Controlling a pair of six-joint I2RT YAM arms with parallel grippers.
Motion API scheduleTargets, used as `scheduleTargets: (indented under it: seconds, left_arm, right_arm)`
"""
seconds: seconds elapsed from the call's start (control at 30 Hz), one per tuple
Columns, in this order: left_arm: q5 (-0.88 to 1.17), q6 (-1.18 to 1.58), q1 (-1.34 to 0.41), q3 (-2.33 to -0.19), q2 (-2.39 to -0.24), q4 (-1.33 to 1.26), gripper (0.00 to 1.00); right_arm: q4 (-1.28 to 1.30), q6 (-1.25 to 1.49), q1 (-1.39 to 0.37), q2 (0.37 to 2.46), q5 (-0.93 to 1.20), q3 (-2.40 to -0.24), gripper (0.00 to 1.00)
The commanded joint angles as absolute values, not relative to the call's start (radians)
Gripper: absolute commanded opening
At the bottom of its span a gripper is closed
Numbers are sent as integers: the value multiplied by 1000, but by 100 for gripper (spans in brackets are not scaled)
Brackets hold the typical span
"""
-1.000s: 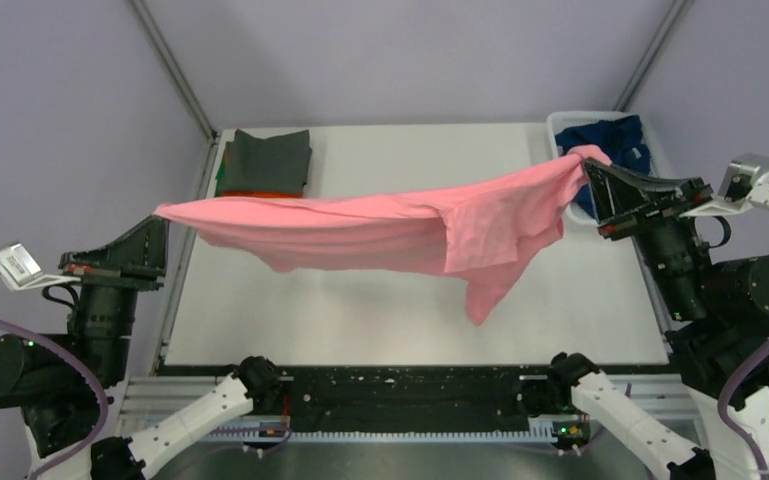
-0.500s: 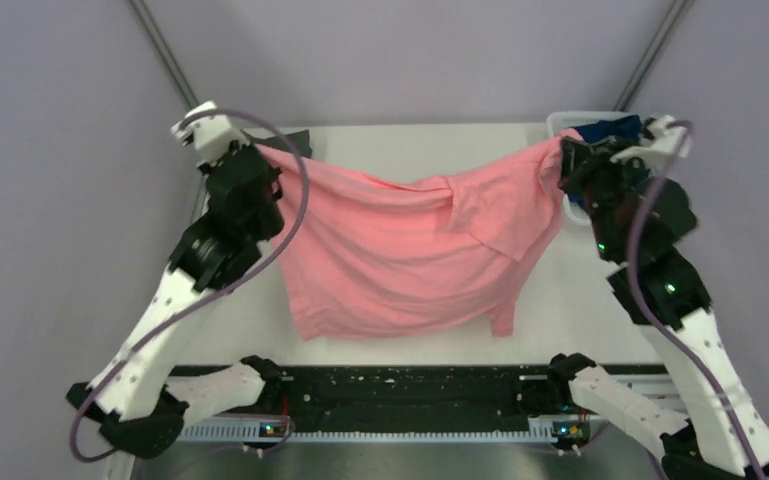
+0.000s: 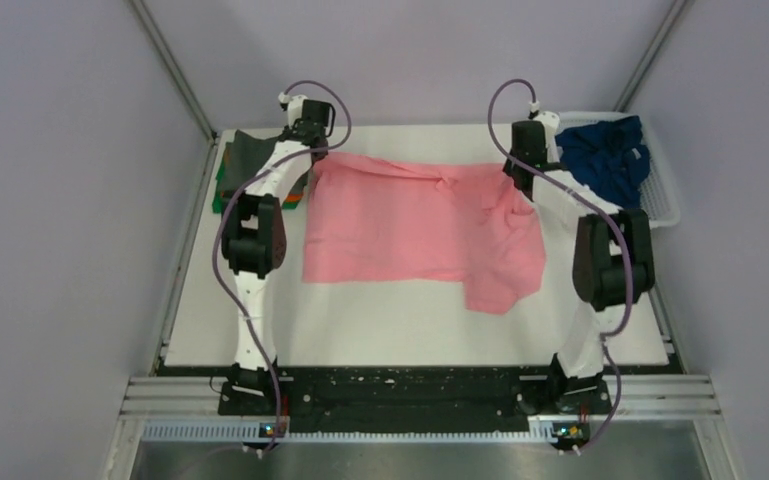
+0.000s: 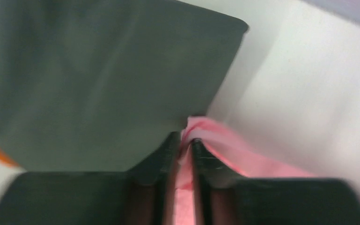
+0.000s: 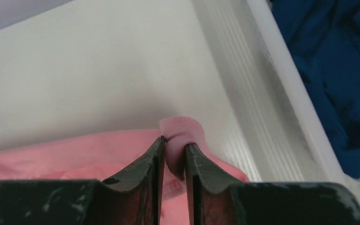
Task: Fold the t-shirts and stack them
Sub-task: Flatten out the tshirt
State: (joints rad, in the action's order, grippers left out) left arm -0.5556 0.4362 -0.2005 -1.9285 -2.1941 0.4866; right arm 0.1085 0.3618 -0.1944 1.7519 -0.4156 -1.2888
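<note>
Top external shows the pink t-shirt (image 3: 410, 225) spread flat, left gripper (image 4: 183, 141) and right gripper (image 5: 174, 143) each pinching a far corner

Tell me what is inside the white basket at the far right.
A crumpled navy blue t-shirt fills the white basket. Whatever lies beneath it is covered.
</note>
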Motion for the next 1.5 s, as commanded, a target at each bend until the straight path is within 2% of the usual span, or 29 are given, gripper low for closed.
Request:
scheduleTargets:
  seconds: [0.0, 0.03, 0.1, 0.13, 0.23, 0.27, 0.43, 0.63, 0.83, 1.03, 1.2, 1.47]
  left_arm:
    - [-472, 442, -196, -2124, -2260, 508, 38]
    - [-468, 441, -196, -2123, -2260, 498, 51]
    - [-446, 440, -195, -2120, -2247, 501, 92]
    - [-434, 444, -195, -2114, -2230, 513, 98]
    - [-412, 463, -196, -2036, -2135, 545, 99]
    - [-403, 473, -198, -1991, -2086, 553, 99]
    - [-273, 579, -209, -1622, -1745, 589, 99]
    - [-255, 715, -252, -1062, -1334, 552, 99]
    - [-212, 785, -253, -695, -1103, 442, 98]
    - [-249, 872, -252, -581, -1088, 332, 93]
    - [-219, 934, -253, -638, -1244, 384, 78]
    - [-222, 966, -253, -710, -1446, 366, 65]
  right_arm:
    - [-39, 352, -159, 1940, -310, -1519, 26]
    - [-70, 334, -157, 1982, -302, -1559, 34]
    - [-39, 305, -158, 2052, -284, -1632, 51]
    - [6, 302, -158, 2064, -276, -1664, 59]
    - [107, 297, -158, 2016, -242, -1661, 94]
    - [119, 297, -158, 1975, -234, -1626, 98]
    - [153, 323, -158, 1686, -195, -1324, 99]
    - [149, 428, -156, 1325, -65, -884, 99]
    - [146, 632, -155, 1095, -52, -622, 99]
    - [146, 685, -154, 958, -59, -544, 99]
    - [153, 686, -154, 924, -104, -516, 99]
    - [160, 663, -154, 917, -111, -518, 98]
